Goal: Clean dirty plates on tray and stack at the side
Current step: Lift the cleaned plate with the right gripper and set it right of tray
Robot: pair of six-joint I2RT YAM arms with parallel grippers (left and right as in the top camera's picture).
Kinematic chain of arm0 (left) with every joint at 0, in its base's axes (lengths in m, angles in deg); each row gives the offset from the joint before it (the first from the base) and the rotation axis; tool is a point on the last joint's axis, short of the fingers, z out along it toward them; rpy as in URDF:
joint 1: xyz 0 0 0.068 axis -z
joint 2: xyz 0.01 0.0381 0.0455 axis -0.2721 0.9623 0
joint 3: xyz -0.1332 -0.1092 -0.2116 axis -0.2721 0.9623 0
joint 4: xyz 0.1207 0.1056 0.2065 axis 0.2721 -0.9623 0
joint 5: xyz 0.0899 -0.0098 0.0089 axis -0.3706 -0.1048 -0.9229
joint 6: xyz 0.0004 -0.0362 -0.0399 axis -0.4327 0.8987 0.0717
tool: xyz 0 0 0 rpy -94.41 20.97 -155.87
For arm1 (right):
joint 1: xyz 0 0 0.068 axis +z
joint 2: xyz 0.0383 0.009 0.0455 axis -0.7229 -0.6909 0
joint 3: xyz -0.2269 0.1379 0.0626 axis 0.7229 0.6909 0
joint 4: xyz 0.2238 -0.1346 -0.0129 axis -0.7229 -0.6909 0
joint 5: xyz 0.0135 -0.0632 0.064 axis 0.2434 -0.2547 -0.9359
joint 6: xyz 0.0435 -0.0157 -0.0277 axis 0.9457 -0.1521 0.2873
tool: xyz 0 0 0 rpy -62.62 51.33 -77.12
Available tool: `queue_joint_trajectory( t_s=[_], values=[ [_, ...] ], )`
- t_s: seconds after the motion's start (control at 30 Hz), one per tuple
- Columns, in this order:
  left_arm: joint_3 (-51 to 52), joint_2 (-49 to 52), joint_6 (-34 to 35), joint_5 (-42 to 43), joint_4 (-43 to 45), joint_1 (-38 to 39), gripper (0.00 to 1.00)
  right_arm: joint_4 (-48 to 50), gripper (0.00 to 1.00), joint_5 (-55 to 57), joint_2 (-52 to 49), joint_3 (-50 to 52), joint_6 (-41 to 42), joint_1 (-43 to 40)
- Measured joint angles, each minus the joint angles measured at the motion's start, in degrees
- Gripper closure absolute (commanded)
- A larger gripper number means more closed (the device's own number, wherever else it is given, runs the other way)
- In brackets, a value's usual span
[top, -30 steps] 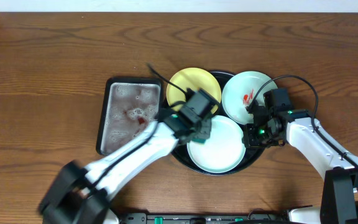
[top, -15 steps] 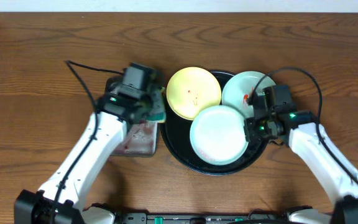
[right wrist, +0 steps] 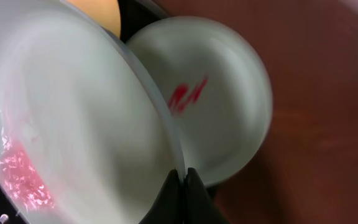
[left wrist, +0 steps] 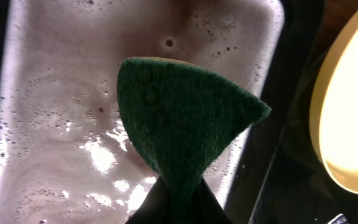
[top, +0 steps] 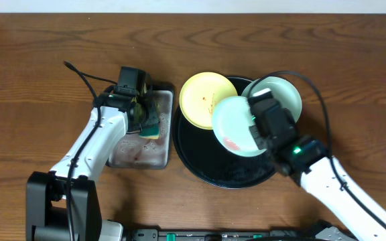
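One tilted plate [top: 233, 124], edgewise in right tool [right wrist: 180, 178].

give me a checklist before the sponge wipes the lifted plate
1. right gripper shut on the held mint plate rim: ok
2. left gripper pinching the sponge: ok
3. sponge at the held mint plate: not ok, it hangs over the grey tray
4. held mint plate clean: not ok, pink smear on it
5. sponge soaked enough: cannot tell
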Motion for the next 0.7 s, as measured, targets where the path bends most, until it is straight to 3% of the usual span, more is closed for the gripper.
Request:
queue_joint_trajectory(
  t_s=[0.33, 0.7],
  values=[
    [0.0, 0.0, -0.7, -1.0, 0.2, -0.2, 0.92, 6.4, 0.99, 15.4, 0.3, 0.0, -10.2, 14.5],
    [0.0, 0.0, -0.9, -1.0, 0.2, -0.2, 0.92, 7.7, 0.99, 23.9, 0.3, 0.0, -13.9, 19.7]
  ],
)
